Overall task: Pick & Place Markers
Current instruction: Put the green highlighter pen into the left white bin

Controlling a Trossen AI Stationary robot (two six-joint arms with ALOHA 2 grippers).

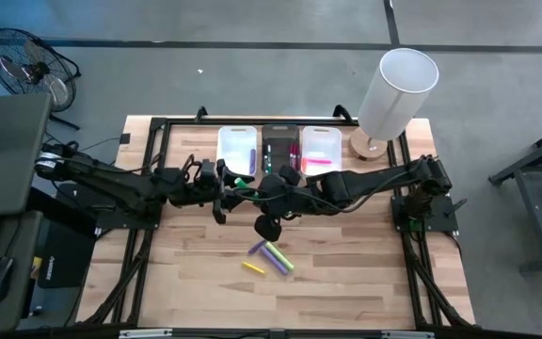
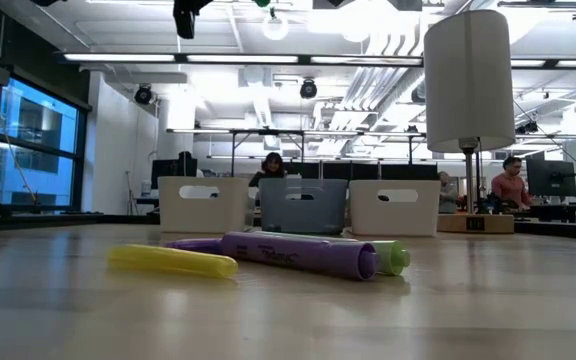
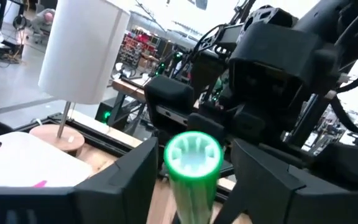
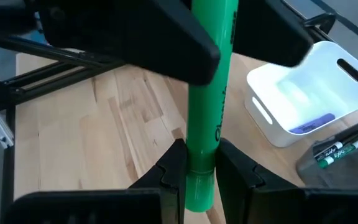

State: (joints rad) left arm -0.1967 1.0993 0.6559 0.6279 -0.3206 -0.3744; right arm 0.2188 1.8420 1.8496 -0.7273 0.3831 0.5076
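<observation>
A green marker is held in the air between both grippers over the middle of the table, in front of the bins. My right gripper is shut on one end of it. My left gripper closes on it farther along, and the marker's round end faces the left wrist camera. Four more markers lie flat on the wood nearer the front: yellow, two purple and light green. Other markers lie in the bins. My left gripper has the green marker between its two fingers, which lie across the barrel in the right wrist view. In its own view the place of contact is below the picture's edge. The marker is lifted clear of the table. My right gripper pinches the green marker near its end between its two fingers. The barrel runs forward from the fingers toward the left gripper. The marker is clear of the wood below.
Three bins stand in a row at the far side: white with a purple marker, dark with several markers, white with a pink one. A white lamp stands at the far right corner. Bare wood lies on both sides of the loose markers.
</observation>
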